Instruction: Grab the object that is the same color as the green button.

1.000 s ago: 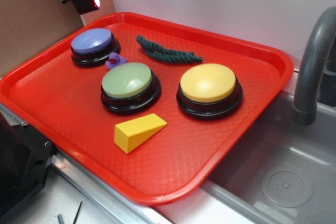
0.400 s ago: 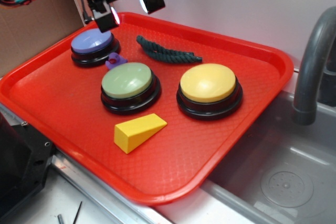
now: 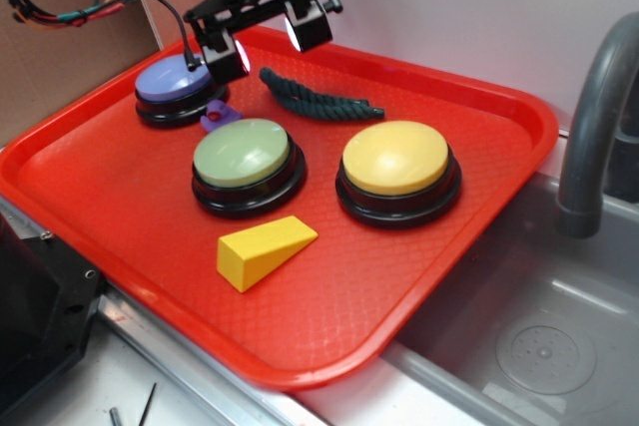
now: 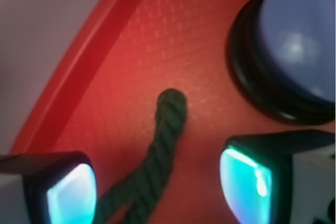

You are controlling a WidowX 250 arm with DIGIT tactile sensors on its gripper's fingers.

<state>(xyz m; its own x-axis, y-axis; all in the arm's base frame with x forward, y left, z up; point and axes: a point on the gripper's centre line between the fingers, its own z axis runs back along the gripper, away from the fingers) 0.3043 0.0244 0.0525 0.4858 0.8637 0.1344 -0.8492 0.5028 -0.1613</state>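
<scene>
The end effector (image 3: 268, 38) hangs spread wide, empty, straddling the green rope (image 4: 157, 156) end, because it matches the green button (image 3: 242, 152).

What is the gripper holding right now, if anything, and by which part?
Nothing is held. The gripper is open above the green rope, its fingers either side of the rope's end without touching it.

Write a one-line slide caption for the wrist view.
Open tool above the dark green rope on the red tray, purple button alongside.
</scene>
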